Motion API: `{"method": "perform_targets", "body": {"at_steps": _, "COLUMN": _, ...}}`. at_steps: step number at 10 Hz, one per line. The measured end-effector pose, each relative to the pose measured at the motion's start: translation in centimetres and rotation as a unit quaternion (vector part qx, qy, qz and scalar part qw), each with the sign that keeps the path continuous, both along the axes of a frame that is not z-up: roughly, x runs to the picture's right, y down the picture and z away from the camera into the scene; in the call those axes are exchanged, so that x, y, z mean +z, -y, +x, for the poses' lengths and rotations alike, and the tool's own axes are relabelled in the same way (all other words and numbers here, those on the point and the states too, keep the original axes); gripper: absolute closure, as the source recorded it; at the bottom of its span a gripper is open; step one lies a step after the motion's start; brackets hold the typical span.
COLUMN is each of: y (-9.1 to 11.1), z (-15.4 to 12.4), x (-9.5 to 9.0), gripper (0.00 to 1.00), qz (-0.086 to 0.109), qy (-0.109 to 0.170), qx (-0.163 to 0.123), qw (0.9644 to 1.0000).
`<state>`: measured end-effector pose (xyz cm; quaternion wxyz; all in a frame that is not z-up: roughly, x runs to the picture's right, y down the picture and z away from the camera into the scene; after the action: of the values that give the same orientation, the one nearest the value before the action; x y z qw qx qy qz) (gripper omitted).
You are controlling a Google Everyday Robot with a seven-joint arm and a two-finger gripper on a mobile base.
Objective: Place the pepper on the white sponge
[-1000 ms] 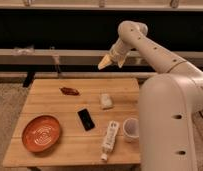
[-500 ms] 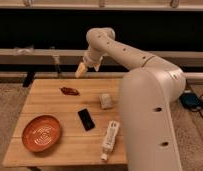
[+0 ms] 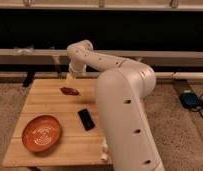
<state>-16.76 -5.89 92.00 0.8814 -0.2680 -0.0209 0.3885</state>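
Arm's swung further left in view since half a second ago and the gripper (image 3: 70, 78) has dropped toward the table, so now it hangs just above and behind the pepper (image 3: 70, 91); the fat arm link has also slid across and covers the spot where the white sponge was showing, so I can't see the sponge at all right now.

Progress: basically nothing done yet. Closest to the camera, the orange plate (image 3: 41, 134) sits well off to the near-left of the gripper; the black phone (image 3: 86, 119) lies nearer than the gripper and a bit to its right; the pepper is lying flat on the wooden table (image 3: 42, 102) right under the gripper tip, not lifted, apparently not touched. The gripper is open. Left to do, I'd guess: come down, grab it, carry it right to the sponge, let go.

Pose: the wrist points down at the far-left part of the table; beyond it the arm bends up through an elbow, then sweeps right and back toward the camera.
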Motion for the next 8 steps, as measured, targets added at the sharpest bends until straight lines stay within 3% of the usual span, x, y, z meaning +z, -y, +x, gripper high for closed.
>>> {"method": "perform_targets", "body": {"at_steps": 2, "y": -0.4, "z": -1.2, "x": 1.9, "gripper": 0.20, "qz": 0.013, "qy": 0.009, "qx": -0.011, "qw": 0.9998}}
{"method": "perform_targets", "body": {"at_steps": 5, "y": -2.1, "z": -1.5, "x": 3.3, "gripper": 0.20, "qz": -0.011, "qy": 0.047, "qx": -0.040, "qw": 0.9980}}
{"method": "perform_targets", "body": {"at_steps": 8, "y": -4.0, "z": -2.4, "x": 4.3, "gripper": 0.20, "qz": -0.048, "qy": 0.077, "qx": -0.063, "qw": 0.9939}}
